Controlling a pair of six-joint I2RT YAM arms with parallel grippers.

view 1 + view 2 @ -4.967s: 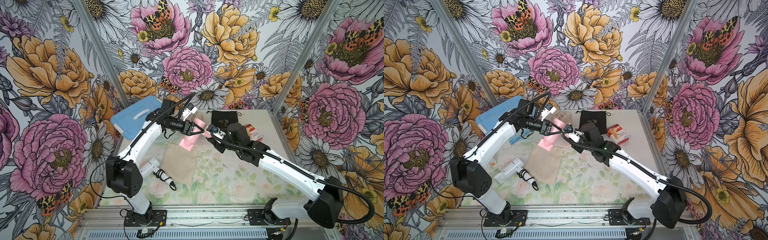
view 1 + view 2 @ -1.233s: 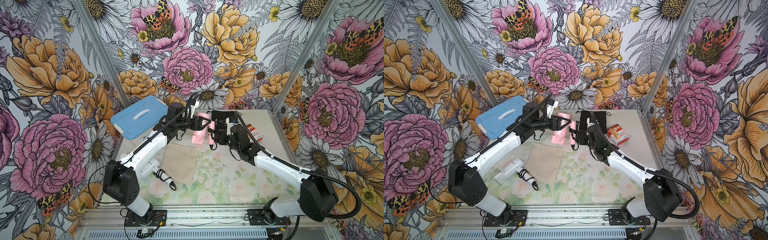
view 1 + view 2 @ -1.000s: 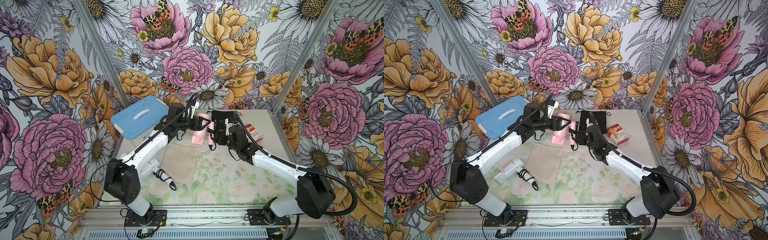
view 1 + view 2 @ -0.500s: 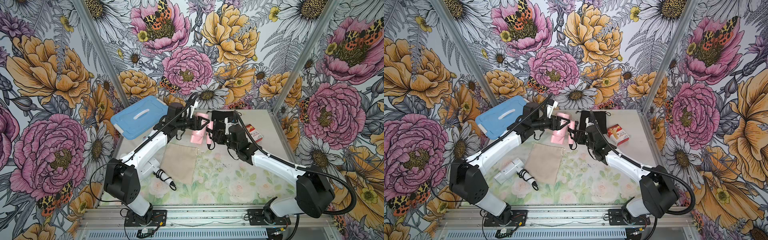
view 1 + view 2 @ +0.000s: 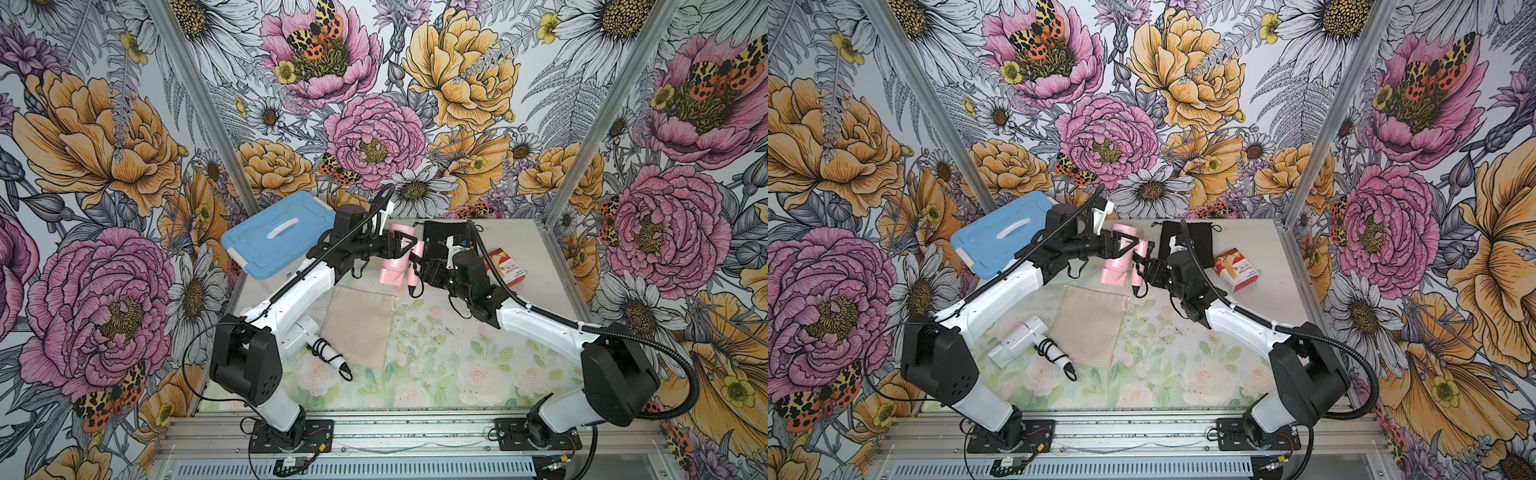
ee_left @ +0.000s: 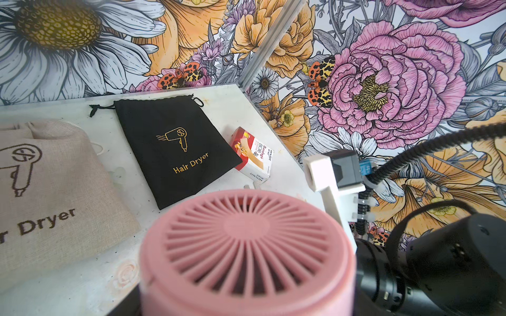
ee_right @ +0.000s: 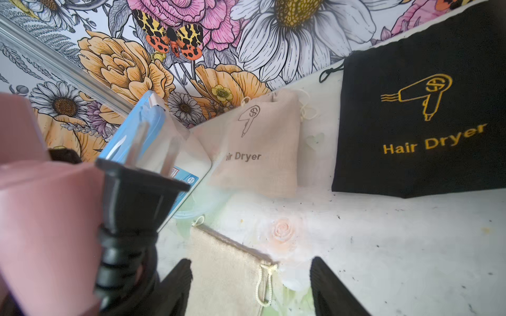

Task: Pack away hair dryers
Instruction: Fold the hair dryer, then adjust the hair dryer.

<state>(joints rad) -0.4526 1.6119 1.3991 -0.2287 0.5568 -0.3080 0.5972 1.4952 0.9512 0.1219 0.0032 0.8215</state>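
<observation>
A pink hair dryer (image 5: pixel 392 270) (image 5: pixel 1115 270) hangs above the back middle of the table. My left gripper (image 5: pixel 405 245) (image 5: pixel 1127 245) is shut on its barrel. Its slotted rear grille (image 6: pixel 246 254) fills the left wrist view and hides the jaws. My right gripper (image 5: pixel 419 270) (image 7: pixel 250 270) is open just beside the dryer's handle (image 7: pixel 41 219), where the black plug (image 7: pixel 137 186) and wound cord sit; nothing is between its fingers. A white hair dryer (image 5: pixel 1017 336) (image 5: pixel 307 332) lies at the front left, partly under my left arm.
A flat beige pouch (image 5: pixel 357 328) (image 5: pixel 1092 324) lies mid-table under the grippers. A second beige pouch (image 7: pixel 260 147) (image 6: pixel 54 186) and a black pouch (image 5: pixel 440 241) (image 6: pixel 175 147) lie at the back. A blue-lidded box (image 5: pixel 278 237) sits flat at back left; a red bandage box (image 5: pixel 1237 270) lies at right.
Since five seconds ago my left gripper carried the pink dryer right and back, and my right gripper drew up to its handle. Over the last second almost nothing moved.
</observation>
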